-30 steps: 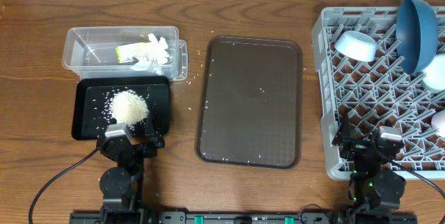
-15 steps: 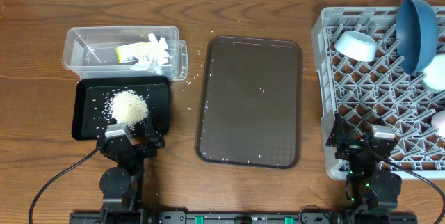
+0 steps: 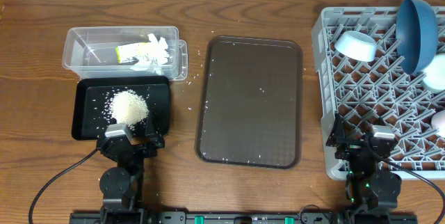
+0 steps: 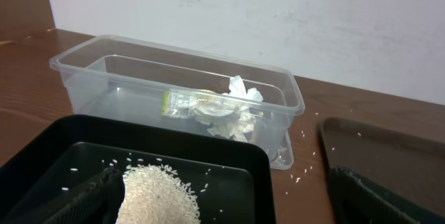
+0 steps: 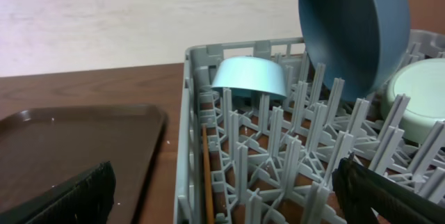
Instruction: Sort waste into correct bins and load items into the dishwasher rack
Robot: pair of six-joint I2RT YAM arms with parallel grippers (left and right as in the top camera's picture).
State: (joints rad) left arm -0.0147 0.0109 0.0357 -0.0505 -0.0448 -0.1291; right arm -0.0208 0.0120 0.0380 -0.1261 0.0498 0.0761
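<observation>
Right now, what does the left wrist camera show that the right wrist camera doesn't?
Only the left wrist: the clear tub holding tissues and a yellow-green wrapper, and the black tray with a rice pile. Only the right wrist: the grey rack, with a dark-blue dish on edge, an overturned pale bowl and a thin orange stick. Both: the brown tray and the wooden table.

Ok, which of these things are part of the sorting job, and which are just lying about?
Job: clear tub, tissues, wrapper, black tray, rice pile, stray grains, rack, dark-blue dish, pale bowl, second pale bowl, stick, brown serving tray.
Lying about: nothing.
</observation>
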